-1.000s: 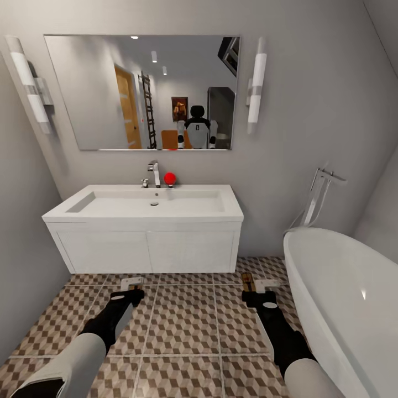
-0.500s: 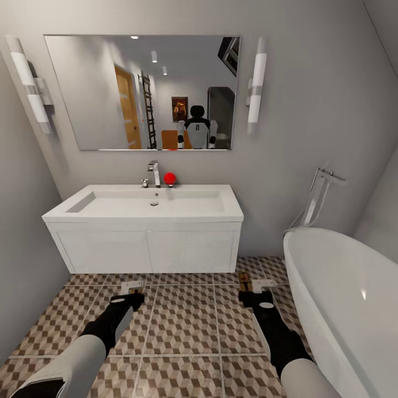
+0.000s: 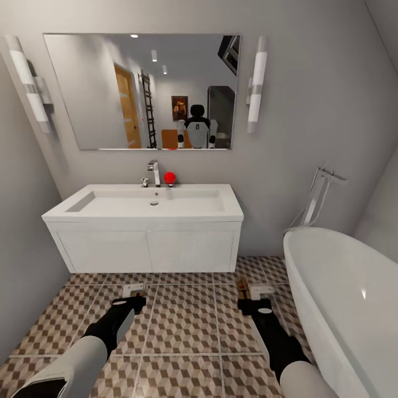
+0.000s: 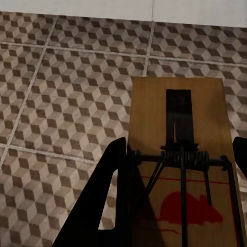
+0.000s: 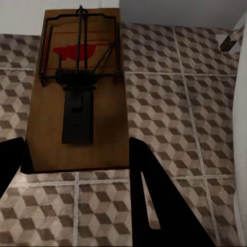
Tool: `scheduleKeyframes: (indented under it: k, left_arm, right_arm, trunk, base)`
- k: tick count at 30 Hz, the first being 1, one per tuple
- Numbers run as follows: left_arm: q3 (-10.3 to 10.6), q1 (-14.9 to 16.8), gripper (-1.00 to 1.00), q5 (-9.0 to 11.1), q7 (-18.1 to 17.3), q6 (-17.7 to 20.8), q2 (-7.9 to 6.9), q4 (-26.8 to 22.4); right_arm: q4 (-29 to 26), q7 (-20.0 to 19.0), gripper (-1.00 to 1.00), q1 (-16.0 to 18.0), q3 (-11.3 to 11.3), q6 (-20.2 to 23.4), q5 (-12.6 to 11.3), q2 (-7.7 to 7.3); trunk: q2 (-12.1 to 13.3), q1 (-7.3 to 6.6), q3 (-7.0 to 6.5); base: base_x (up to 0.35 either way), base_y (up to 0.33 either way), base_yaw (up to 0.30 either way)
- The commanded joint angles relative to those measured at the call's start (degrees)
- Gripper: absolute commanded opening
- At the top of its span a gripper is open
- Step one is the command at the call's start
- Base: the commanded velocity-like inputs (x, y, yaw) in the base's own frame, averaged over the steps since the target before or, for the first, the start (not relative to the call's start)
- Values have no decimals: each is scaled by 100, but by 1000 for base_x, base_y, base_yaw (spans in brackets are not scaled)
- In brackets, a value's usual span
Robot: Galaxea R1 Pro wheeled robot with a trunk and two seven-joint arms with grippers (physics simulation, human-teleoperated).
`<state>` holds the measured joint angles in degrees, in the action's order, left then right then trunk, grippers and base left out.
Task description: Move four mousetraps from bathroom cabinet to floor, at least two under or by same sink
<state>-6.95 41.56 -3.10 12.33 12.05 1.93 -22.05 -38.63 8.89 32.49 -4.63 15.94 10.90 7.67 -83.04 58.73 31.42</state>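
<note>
Two flat brown wooden mousetraps are held low over the cube-patterned tiled bathroom floor (image 3: pixel 182 320), one in each gripper, neither yet set down. Whether the other two are placed cannot be told.

The left gripper (image 3: pixel 131 294) has its fingers (image 4: pixel 105 200) closed on the left mousetrap (image 4: pixel 177 164), at about 7 o'clock from the wide white rectangular bathroom sink (image 3: pixel 146 213). The right gripper (image 3: pixel 255 296) grips the right mousetrap (image 5: pixel 77 92), at about 5 o'clock from it.

Each board carries dark wire, a black plate and a red mouse print.
</note>
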Motion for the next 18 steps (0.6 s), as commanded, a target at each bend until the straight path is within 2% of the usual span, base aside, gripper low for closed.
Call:
scheduleKeyframes:
  k: [1,8,18]
  left_arm:
    - [-25,1,-100,-41,15,35,7,-19]
    - [-32,1,-100,-47,15,34,13,-122]
    - [-26,1,-100,-36,15,35,10,-135]
  right_arm:
    - [38,-18,-100,3,-21,21,43,7]
    - [173,-19,-100,3,-21,-172,43,24]
    - [189,-19,-100,3,-27,-204,43,25]
  trunk:
    - [-3,0,13]
    - [-244,131,178]
    - [-645,351,448]
  base:
    - [0,0,0]
    - [0,0,0]
    - [0,0,0]
